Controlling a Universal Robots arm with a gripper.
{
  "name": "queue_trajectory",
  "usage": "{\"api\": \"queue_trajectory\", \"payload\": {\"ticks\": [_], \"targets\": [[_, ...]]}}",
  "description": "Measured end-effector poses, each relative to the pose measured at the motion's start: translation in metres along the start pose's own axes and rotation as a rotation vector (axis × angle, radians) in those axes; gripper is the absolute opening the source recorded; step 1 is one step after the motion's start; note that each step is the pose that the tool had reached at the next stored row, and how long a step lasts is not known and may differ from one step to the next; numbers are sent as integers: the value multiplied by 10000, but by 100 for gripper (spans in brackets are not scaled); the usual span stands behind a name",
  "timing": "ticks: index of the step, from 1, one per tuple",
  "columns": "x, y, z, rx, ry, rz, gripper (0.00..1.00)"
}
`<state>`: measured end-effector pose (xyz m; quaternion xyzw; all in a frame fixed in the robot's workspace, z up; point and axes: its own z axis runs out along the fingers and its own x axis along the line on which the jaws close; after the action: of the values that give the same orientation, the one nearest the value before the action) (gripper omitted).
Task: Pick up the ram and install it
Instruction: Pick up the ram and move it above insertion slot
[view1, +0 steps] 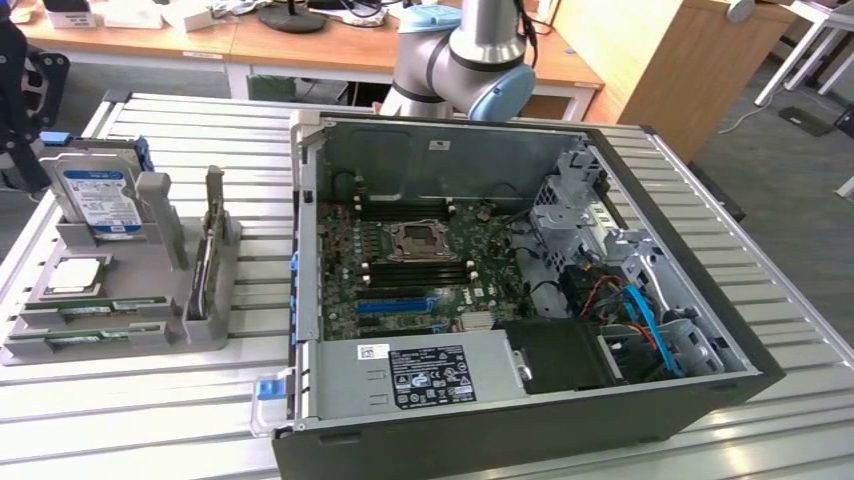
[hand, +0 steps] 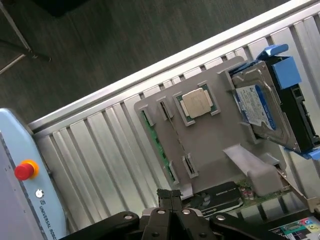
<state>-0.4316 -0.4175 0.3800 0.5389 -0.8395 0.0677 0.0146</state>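
Right, we're looking down from the wrist at the grey holder tray (hand: 210, 145), and the jaws of the gripper (hand: 170, 192) are clenched tight, fingertips pressed together with nothing between them. They hang over the tray's edge, close to the slots but not touching anything in them.

Now, the ram (hand: 156, 142): it sits in the outermost slot of the tray, standing on its long edge, a thin green strip clipped at both ends. In the exterior view the ram (view1: 87, 341) lies in the lower left of the frame, at the front of the tray (view1: 200, 330), untouched and not yet picked up. We reckon that edge-up seating is deliberate, because it leaves the top edge free to be pinched from above.

Just beside it the square processor (hand: 199, 104) lies flat in its own recess, and the hard drive (hand: 260, 107) stands propped in a bracket at the far end, label facing out. Each part gets its own pocket, so nothing slides about on the slatted surface (view1: 160, 420).

Over at the exterior view's right, the computer case (view1: 400, 150) lies on its side with the panel off. That turns the motherboard face up, and the dark memory slots (view1: 414, 268) below the processor socket look bare. The arm (view1: 467, 50) rises at the top centre of the frame, behind the case.
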Motion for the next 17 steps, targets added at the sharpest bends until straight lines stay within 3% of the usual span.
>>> {"api": "queue_trajectory", "payload": {"ticks": [2, 3, 4, 6, 7, 8, 15, 17], "targets": [[0, 1, 2, -32, -72, 4, 11], [0, 2, 4, -50, -136, 8, 11], [0, 1, 4, -65, -234, 16, 11], [0, 1, 4, -142, -510, 36, 11], [0, 1, 5, -168, -596, 42, 11], [0, 1, 5, -182, -635, 47, 11], [0, 1, 6, -184, -646, 50, 11], [1, 1, 5, -194, -674, 13, 11]]}}
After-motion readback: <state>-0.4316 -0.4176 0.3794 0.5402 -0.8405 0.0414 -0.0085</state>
